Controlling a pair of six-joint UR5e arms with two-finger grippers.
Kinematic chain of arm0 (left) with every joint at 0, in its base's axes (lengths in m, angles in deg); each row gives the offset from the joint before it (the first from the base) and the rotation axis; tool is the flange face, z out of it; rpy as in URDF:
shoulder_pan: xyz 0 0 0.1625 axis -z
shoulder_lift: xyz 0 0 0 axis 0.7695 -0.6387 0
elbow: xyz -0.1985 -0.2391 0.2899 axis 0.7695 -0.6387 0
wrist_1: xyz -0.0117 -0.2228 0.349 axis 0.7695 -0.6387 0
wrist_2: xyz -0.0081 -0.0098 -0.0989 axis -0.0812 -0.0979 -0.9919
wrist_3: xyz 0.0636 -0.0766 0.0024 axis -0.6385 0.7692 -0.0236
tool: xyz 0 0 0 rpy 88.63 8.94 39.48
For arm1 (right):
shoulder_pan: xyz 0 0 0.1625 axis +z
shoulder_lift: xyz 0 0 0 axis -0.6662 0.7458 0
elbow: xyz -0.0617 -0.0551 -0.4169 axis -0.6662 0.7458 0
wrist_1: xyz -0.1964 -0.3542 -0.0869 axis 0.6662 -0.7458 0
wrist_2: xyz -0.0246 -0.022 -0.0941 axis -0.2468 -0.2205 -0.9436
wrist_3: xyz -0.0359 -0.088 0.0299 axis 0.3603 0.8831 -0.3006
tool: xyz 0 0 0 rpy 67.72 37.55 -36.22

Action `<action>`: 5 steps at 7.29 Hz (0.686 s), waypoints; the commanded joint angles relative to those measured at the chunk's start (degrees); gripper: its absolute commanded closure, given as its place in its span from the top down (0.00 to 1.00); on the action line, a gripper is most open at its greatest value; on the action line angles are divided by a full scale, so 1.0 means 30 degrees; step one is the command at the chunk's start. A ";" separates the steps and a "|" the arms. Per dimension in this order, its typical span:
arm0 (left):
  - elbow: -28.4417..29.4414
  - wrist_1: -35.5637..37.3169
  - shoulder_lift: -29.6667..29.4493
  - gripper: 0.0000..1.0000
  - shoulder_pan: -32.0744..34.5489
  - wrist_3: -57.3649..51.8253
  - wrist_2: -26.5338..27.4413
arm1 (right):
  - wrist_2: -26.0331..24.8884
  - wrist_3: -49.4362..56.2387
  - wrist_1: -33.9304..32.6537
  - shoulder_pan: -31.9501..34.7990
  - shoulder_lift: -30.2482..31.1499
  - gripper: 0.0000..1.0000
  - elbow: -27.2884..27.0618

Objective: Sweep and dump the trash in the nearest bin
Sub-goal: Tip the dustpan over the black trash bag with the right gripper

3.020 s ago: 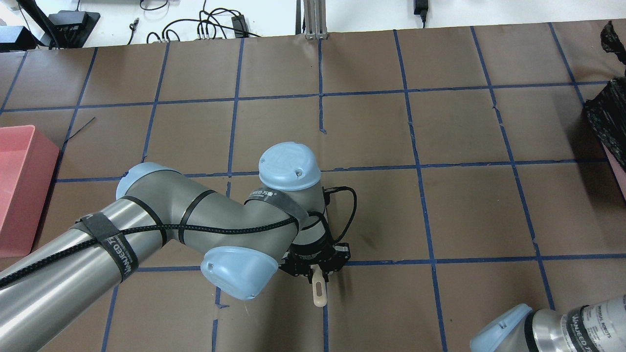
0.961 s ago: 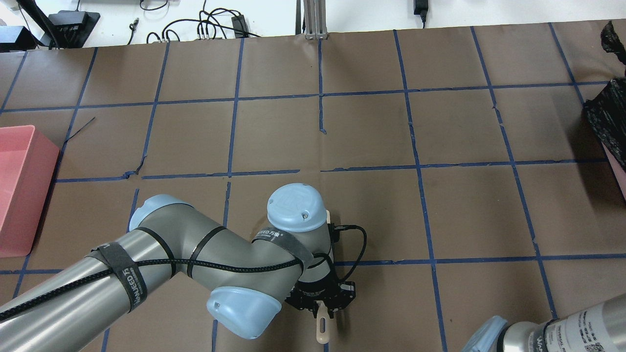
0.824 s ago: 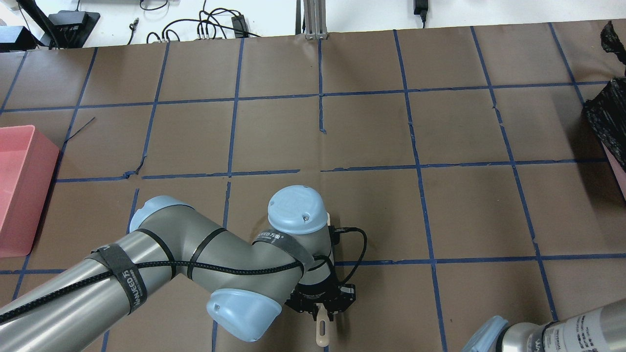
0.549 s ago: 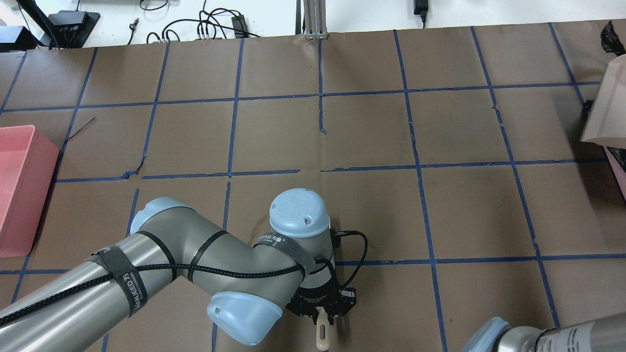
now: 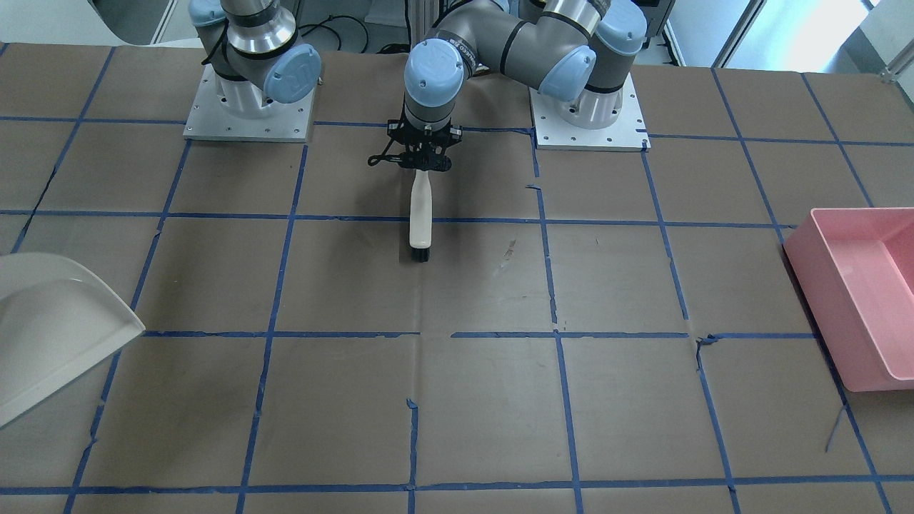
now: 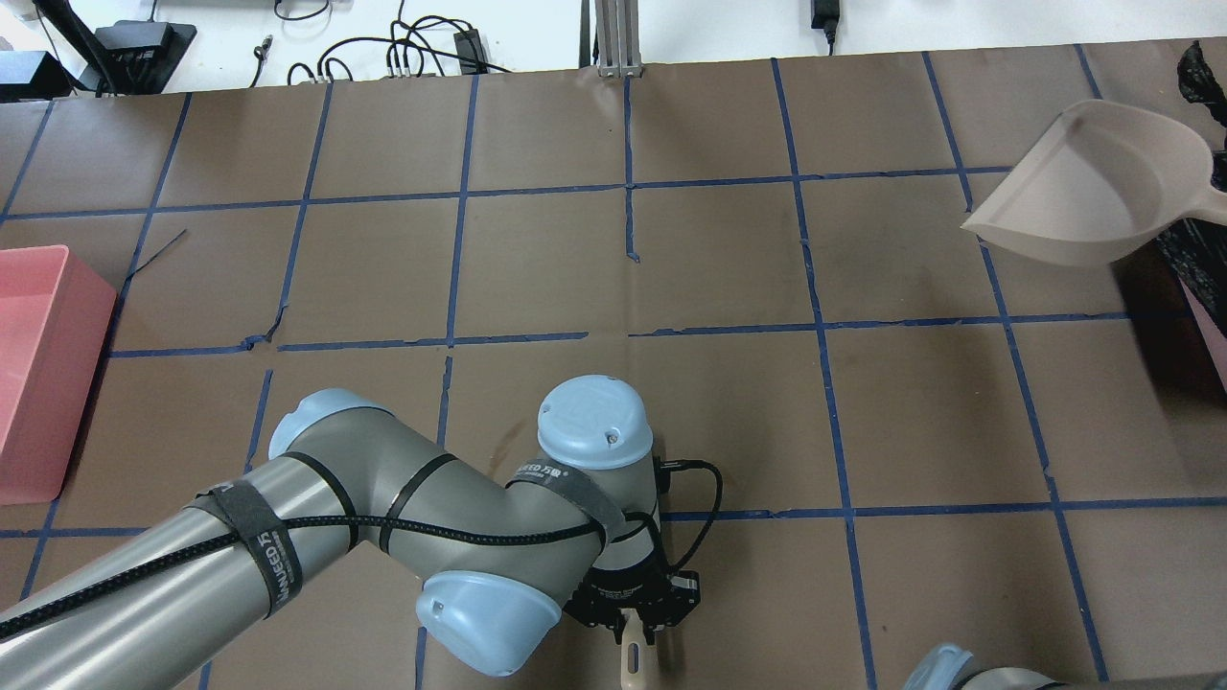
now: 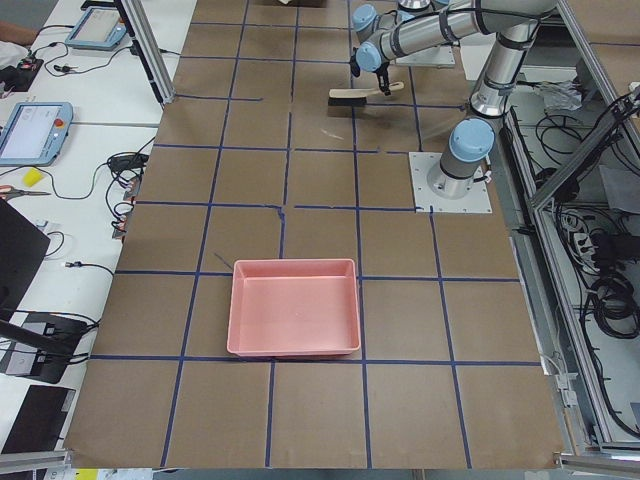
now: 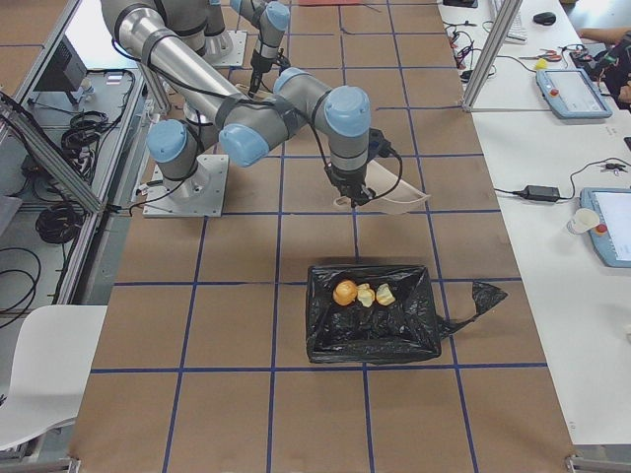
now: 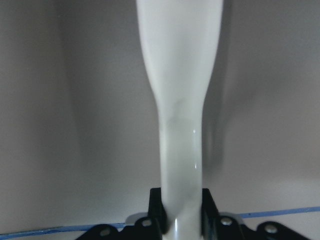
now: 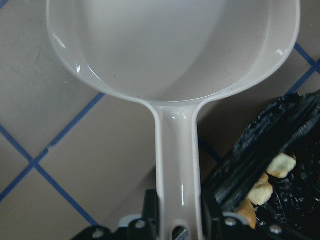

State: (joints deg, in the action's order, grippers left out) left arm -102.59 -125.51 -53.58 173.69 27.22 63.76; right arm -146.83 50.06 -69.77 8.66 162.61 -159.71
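The trash lies in the black-lined bin (image 8: 370, 340): a tan-orange lump (image 8: 345, 292) and two pale chunks (image 8: 366, 295) (image 8: 385, 294); the chunks also show in the right wrist view (image 10: 281, 165). My right gripper (image 10: 179, 210) is shut on the handle of a pale dustpan (image 6: 1093, 187), whose scoop is empty and held level beside the bin. My left gripper (image 5: 421, 163) is shut on the cream handle of a brush (image 5: 420, 214), close to the robot's bases, with the bristles pointing toward the table's middle.
A pink bin (image 5: 857, 285) stands on the table on my left side. The black liner's edge (image 6: 1189, 259) shows at the right edge of the overhead view. The brown paper carries a blue tape grid.
The dustpan has swung into the overhead view at the upper right, level over the table by the black bin. My left arm has drawn the brush back toward the robot's base.
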 commanded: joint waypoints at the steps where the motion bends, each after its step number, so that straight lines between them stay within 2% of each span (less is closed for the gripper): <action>1: 0.0028 0.0001 -0.0028 0.47 0.0004 -0.0197 0.0024 | 0.0031 -0.4276 -0.0544 0.2342 -0.0052 0.00 -0.0338; 2: 0.0029 0.0001 -0.0028 0.78 0.0004 -0.0199 0.0024 | 0.0032 -0.6784 -0.0544 0.3103 -0.0371 0.00 -0.0338; 3: 0.0029 0.0001 -0.0028 0.95 0.0004 -0.0257 0.0024 | 0.0090 -0.8984 -0.0631 0.3865 -0.0780 0.00 -0.0309; 4: 0.0145 0.0001 0.0001 1.00 -0.0025 -0.0374 0.0024 | -0.0055 -1.0340 -0.1473 0.4713 -0.1074 0.00 -0.0338; 5: 0.0349 0.0030 0.0175 1.00 -0.0171 -0.0375 0.0053 | -0.0172 -1.1630 -0.1539 0.5389 -0.1193 0.00 -0.0338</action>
State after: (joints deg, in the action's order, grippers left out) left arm -102.15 -125.49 -53.49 173.55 26.25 63.85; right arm -146.94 20.86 -73.34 21.93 159.80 -160.70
